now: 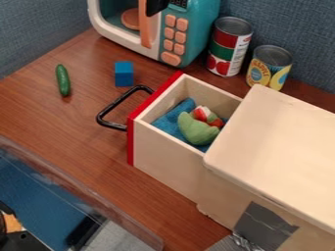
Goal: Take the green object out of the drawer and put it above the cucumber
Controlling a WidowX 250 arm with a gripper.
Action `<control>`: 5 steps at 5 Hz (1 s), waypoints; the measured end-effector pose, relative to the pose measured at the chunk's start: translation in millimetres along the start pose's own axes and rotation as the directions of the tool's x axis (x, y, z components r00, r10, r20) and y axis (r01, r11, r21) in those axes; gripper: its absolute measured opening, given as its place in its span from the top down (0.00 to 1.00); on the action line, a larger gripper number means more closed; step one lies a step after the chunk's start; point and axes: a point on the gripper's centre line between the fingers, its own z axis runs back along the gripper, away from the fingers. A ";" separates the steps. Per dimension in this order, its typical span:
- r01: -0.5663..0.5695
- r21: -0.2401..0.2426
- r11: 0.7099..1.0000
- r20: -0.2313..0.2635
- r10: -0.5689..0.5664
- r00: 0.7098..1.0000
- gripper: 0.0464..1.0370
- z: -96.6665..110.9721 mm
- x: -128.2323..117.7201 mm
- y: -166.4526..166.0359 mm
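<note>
One green object (195,130) lies inside the drawer (163,159), which stands open, presumably for top access. The gripper (155,6) is out of view; whether released or clenched cannot be determined.

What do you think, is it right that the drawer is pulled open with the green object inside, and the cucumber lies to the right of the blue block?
Not quite: the camera view shows the cucumber left of the blue block. The drawer is indeed open, with the green object inside.
</note>
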 end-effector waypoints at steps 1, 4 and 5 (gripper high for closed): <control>-0.001 -0.008 1.000 -0.018 0.001 1.000 0.04 -7.0 0.6 -1.7; 0.002 -0.048 0.999 0.150 0.005 0.989 0.04 -47.1 0.1 -55.7; -0.142 -0.070 0.987 0.179 0.152 0.972 0.04 -64.4 5.3 -69.7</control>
